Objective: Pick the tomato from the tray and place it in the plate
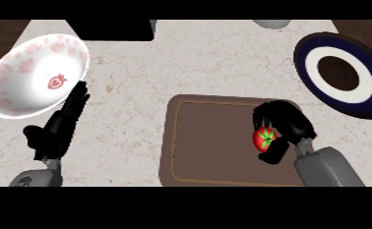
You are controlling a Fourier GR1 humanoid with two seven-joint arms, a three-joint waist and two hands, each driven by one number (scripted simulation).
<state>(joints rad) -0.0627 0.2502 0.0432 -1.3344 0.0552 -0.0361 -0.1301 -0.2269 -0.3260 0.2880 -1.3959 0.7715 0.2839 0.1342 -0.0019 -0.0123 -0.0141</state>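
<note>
A red tomato (264, 139) with a green stem top sits inside my right hand (285, 123), whose fingers and thumb curl round it over the right part of the brown tray (210, 144). Whether the tomato is lifted off the tray I cannot tell. The dark blue plate (335, 73), with a white ring and brown centre, lies at the right edge, up and to the right of that hand. My left hand (59, 127) rests open at the lower left, fingers straight and pointing up toward a white bowl.
A white bowl (40, 73) with pink strawberry prints stands at the far left, close to my left fingertips. A black object (116, 29) lies at the top edge, and a grey round item (272, 23) shows at the top right. The counter (160, 75) is speckled beige.
</note>
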